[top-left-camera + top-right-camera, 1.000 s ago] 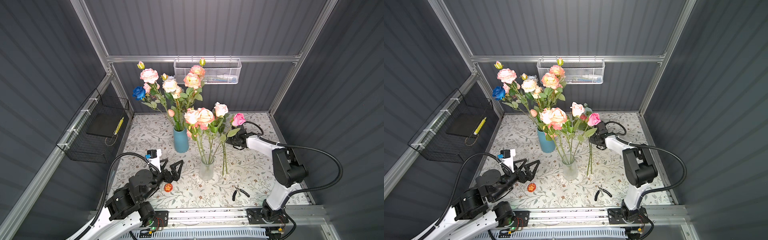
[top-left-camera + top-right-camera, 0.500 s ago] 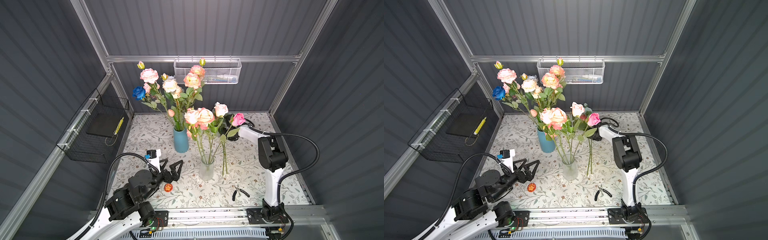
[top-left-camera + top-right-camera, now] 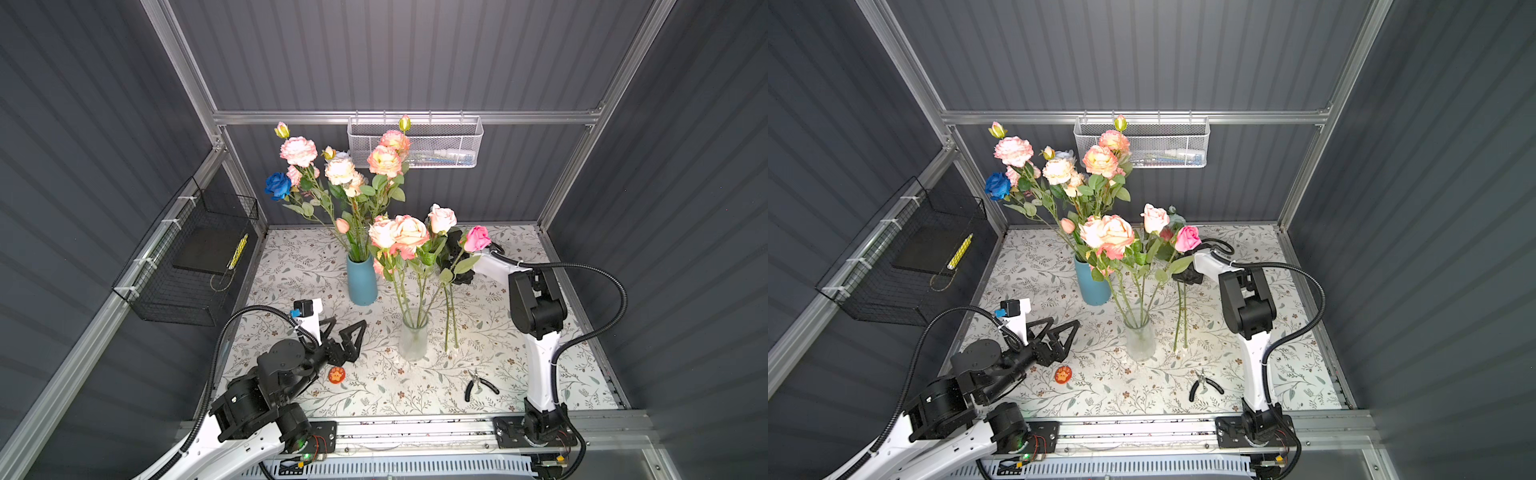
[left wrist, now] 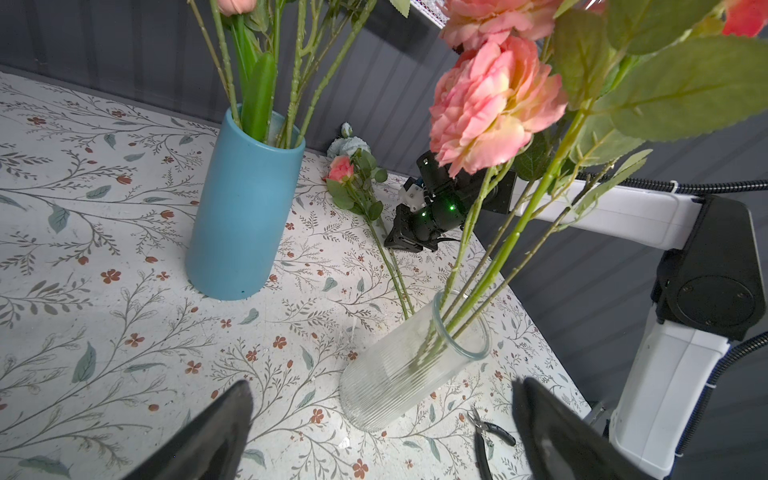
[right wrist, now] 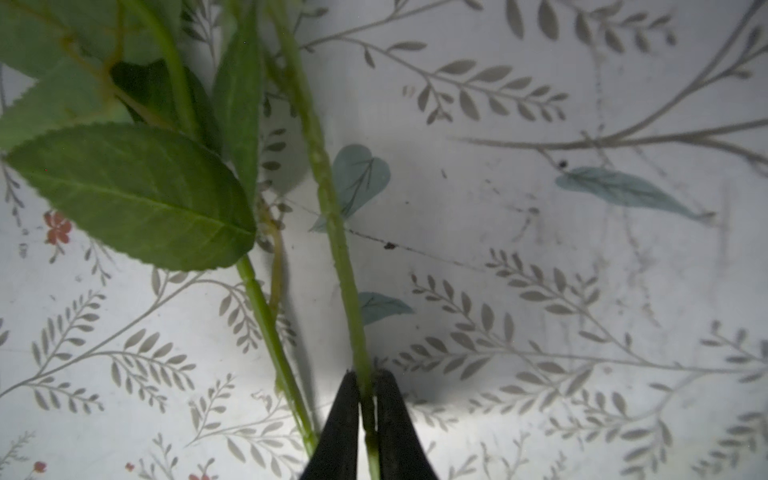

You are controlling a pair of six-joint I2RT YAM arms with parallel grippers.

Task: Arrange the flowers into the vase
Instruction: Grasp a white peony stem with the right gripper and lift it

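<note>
A clear ribbed glass vase at mid table holds several peach and pink flowers. A blue vase behind it holds a taller bunch with one blue bloom. Two flowers lie on the table beside the glass vase, stems pointing forward. My right gripper is low over them, shut on one green stem; the other stem lies free beside it. My left gripper hangs open and empty, left of the glass vase.
Black pliers lie at the front right of the flowered mat, and a small orange disc sits near my left arm. A white mesh basket hangs on the back wall. A black wire basket hangs on the left wall.
My right arm has drawn in leftward, its gripper dropped onto the lying stems and closed on one. The left arm has not moved.
</note>
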